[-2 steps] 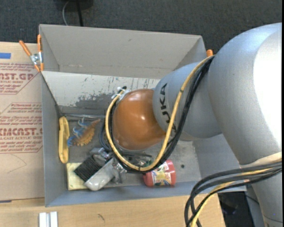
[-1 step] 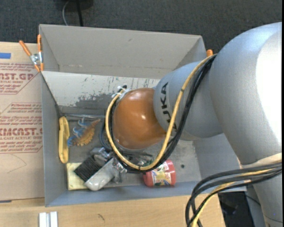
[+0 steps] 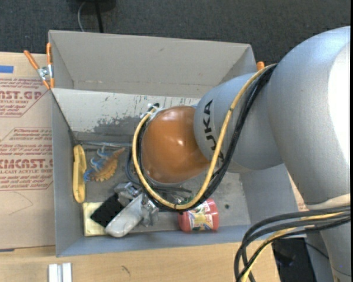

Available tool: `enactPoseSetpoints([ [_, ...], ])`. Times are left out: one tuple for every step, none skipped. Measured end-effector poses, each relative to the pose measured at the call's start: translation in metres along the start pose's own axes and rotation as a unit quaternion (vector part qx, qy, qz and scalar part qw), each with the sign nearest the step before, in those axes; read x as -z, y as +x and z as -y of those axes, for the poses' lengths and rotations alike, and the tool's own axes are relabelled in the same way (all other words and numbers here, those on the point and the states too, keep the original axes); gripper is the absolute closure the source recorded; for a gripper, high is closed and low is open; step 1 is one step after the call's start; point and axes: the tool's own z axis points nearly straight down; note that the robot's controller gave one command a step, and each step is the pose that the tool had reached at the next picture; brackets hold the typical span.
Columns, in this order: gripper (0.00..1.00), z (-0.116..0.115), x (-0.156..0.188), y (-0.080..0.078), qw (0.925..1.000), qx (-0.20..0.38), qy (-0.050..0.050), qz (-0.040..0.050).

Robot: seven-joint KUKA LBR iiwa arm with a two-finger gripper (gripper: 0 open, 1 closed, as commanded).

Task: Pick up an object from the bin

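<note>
Hand (image 3: 142,207), under the orange cover (image 3: 167,143), sits approx. 7 o'clock in the bin (image 3: 153,63) over a whitish oblong thing (image 3: 122,223) (open or closed: can't tell), w/ black block (image 3: 106,210) at its 9, red canister (image 3: 199,218) at 3.

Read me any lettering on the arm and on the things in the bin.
"UKA": black letters running along the grey arm, beside the orange cover; the rest of the word is hidden.
Label on the red can, lying at the bin's front right: print too small to read.
Other things in the bin: no lettering that I can make out.
</note>
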Motion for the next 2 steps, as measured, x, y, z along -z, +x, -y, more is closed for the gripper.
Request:
enactPoseSetpoints([
  [1.0, -0.0001, 0.0128, -0.0007, 1.0, 0.0, 0.0, -0.0019],
  [1.0, -0.0011, 0.0215, 0.0006, 1.0, 0.0, -0.002, -0.0063],
])
